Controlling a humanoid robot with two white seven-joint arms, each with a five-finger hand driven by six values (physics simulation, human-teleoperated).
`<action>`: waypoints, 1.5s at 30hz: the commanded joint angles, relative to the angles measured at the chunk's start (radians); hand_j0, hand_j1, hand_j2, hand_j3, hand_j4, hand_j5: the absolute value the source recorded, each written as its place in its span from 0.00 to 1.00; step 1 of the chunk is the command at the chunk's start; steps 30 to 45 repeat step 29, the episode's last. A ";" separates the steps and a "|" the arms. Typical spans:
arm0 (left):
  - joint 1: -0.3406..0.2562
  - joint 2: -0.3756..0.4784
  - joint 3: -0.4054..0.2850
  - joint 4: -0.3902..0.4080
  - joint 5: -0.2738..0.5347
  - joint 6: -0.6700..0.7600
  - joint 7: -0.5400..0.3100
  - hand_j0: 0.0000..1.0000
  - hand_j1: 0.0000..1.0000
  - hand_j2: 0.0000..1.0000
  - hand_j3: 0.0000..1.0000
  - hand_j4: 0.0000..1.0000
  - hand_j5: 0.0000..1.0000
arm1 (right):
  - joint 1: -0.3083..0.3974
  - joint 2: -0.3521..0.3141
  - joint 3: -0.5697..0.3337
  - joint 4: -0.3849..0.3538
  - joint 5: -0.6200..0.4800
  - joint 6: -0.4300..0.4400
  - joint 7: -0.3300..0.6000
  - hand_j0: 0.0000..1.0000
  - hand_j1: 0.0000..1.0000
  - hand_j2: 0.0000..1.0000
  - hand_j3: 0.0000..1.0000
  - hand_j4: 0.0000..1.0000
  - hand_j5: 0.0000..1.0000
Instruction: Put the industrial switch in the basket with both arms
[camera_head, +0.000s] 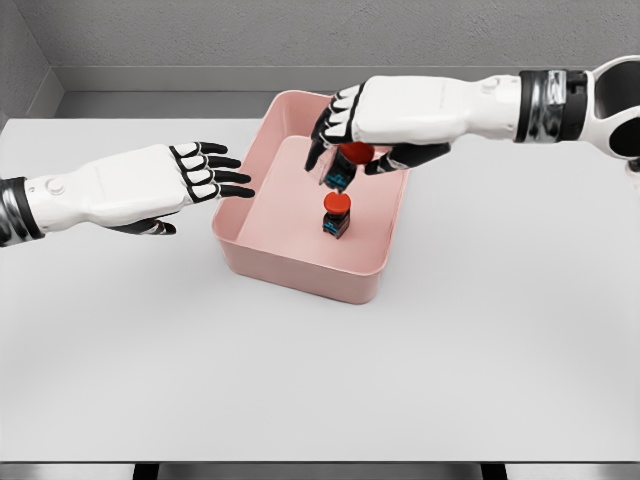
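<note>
Industrial switch (337, 214) upright inside basket (300, 265); a second one (342, 165) directly above, apparently pinched by right robot hand (352, 140). Left robot hand (205, 172) open, empty, beside the rim.

Simulated test cell, not a real room. Flat, clean render look: even lighting, soft shadows, no wear or texture on surfaces. Plain pale grey tabletop (320, 380) fills most of the view, with a thin dark front edge at the bottom. Behind it, bare grey walls (300, 30) meet at a corner on the upper left, with a darker floor strip (150, 104) along their base. No furniture or decor that would mark a home, kitchen or shop. Only props: a pink basket (300, 262) mid-table and two white robot arms (100, 190) reaching in from the sides. Reads as a bare lab-style manipulation benchmark scene.
</note>
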 joint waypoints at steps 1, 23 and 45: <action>0.000 0.001 0.001 0.000 0.006 0.001 0.001 1.00 1.00 1.00 1.00 1.00 1.00 | 0.000 0.001 -0.006 0.003 -0.004 0.014 -0.003 1.00 1.00 1.00 1.00 1.00 1.00; 0.025 0.015 0.002 0.000 0.006 0.001 0.001 1.00 1.00 1.00 1.00 1.00 1.00 | 0.109 -0.222 -0.122 0.017 -0.009 -0.022 -0.025 1.00 1.00 1.00 1.00 1.00 1.00; 0.026 0.015 0.019 0.000 0.008 0.001 -0.001 1.00 1.00 1.00 1.00 1.00 1.00 | 0.199 -0.281 -0.193 0.017 -0.009 -0.022 -0.025 1.00 1.00 1.00 1.00 1.00 1.00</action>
